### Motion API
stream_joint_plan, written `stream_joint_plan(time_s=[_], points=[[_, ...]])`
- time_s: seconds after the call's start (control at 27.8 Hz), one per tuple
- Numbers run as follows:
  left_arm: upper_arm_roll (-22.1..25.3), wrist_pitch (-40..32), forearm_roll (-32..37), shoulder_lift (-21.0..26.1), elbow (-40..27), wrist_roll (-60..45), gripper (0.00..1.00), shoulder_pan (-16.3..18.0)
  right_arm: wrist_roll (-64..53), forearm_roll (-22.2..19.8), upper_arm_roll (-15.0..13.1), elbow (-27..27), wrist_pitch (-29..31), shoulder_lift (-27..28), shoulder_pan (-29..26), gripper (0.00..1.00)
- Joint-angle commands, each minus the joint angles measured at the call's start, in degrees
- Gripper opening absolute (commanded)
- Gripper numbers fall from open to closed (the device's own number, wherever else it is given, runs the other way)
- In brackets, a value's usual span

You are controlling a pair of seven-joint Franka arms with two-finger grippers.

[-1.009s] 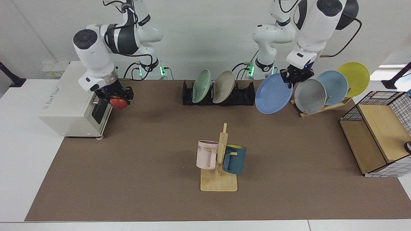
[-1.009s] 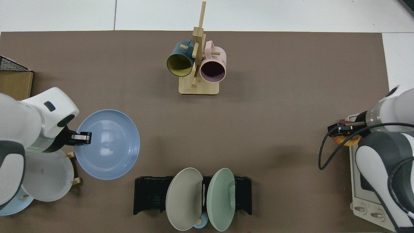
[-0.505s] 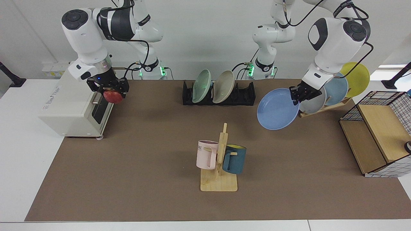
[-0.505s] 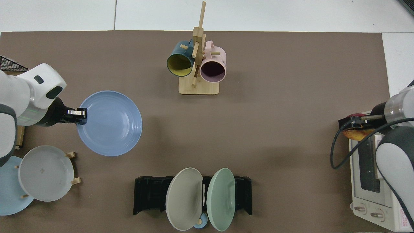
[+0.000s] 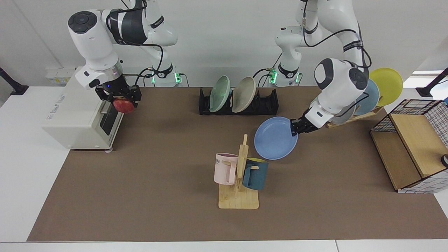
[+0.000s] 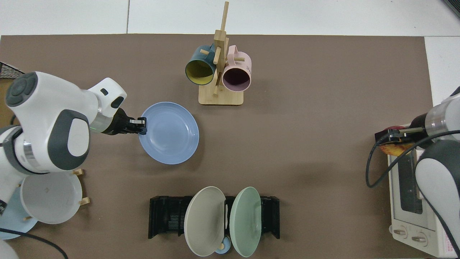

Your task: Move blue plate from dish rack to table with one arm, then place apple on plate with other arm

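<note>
Two arms at work: facing, the left gripper (image 5: 296, 127) pinches the plate (image 5: 274, 138) by its rim, well above the table (image 5: 157, 196); the right gripper (image 5: 120, 99), well apart, clamps the apple (image 5: 123, 105). From above, the plate (image 6: 169, 133) sits near level beside the mug stand (image 6: 220, 72).

Table (image 5: 147, 210): dish rack (image 5: 269, 103), mug stand (image 5: 238, 201), toaster oven (image 5: 75, 119).

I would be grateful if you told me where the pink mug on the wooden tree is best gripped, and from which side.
Grip the pink mug across its rim wall, coming from above on the side away from the wooden tree. Its mouth faces up in the top view, so one finger can go inside and one outside; its handle hangs on a peg, with the dark blue mug on the opposite side.
</note>
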Motion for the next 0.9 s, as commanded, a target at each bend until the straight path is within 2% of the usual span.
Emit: stream_joint_plan(time_s=[0.0, 0.22, 0.36, 0.58, 0.65, 0.72, 0.76, 0.83, 0.86], points=[[0.5, 6.0, -6.4, 0.0, -4.2, 1.0, 0.0, -2.4, -1.1, 0.8, 0.1, 0.0, -0.8, -0.2, 0.3, 0.0], [-0.1, 7.7, -8.5, -0.4, -6.6, 1.0, 0.0, -4.8, -0.9, 2.7, 0.1, -0.5, -0.8, -0.3, 1.0, 0.0], [-2.9, 8.4, -8.5, -0.5, -7.9, 1.0, 0.0, -4.8, -0.9, 2.7, 0.1, -0.5, -0.8, -0.3, 2.0, 0.0], [-6.9, 14.8, -8.5, -0.3, -10.5, 1.0, 0.0, -4.7, -1.1, 2.7, 0.1, -0.8, -1.2, -0.6, 3.2, 0.0], [-7.3, 15.4, -8.5, -0.2, -11.0, 1.0, 0.03, -4.7, -1.5, 2.7, 0.1, -0.7, -1.6, -0.6, 2.7, 0.0], [-7.8, 16.0, -8.5, -0.2, -11.1, 1.0, 0.09, -4.8, -1.4, 2.7, -0.1, -0.5, -1.7, -0.6, 2.5, 0.0], [-7.8, 16.2, -8.5, -0.2, -11.1, 0.9, 0.16, -4.8, -1.4, 2.7, -0.2, -0.5, -1.7, -0.6, 2.5, 0.0], [-7.8, 16.2, -8.5, -0.1, -11.1, 0.5, 0.34, -4.8, -1.1, 2.7, -0.1, -0.6, -1.7, -0.6, 2.5, 0.0], [-7.8, 16.2, -8.5, -0.1, -11.1, 0.3, 0.47, -4.8, -1.0, 2.7, -0.1, -0.6, -1.7, -0.7, 2.6, 0.0]])
